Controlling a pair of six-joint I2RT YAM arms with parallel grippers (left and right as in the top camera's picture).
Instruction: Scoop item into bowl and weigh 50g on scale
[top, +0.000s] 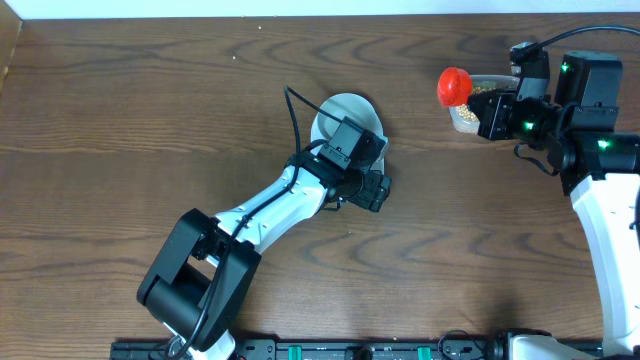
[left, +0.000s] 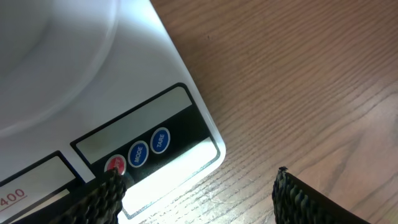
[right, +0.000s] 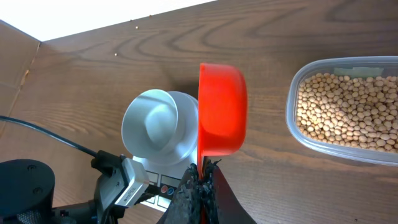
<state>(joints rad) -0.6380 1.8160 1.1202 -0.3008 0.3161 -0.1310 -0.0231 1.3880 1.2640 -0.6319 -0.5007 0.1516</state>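
Jaws spread, the left gripper (left: 196, 193) hovers above the white rectangular scale (left: 180, 106) by its round buttons (left: 149, 148) (tare, probably), while the right gripper (right: 200, 186) pinches the red plastic scoop (right: 221, 112) near the clear tub (right: 292, 109) of tan beans (right: 348, 109).

The scale (left: 93, 74) carries a dark panel with two blue round buttons, the MODE button (left: 138, 154) and the TARE button (left: 160, 140). The red button (left: 115, 165) beside them has lettering too blurred to read. A white label (left: 37, 186) shows red digits "400", cut off at the picture's edge.

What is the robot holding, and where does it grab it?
The right gripper pinches the red scoop by its handle. The left gripper holds nothing.
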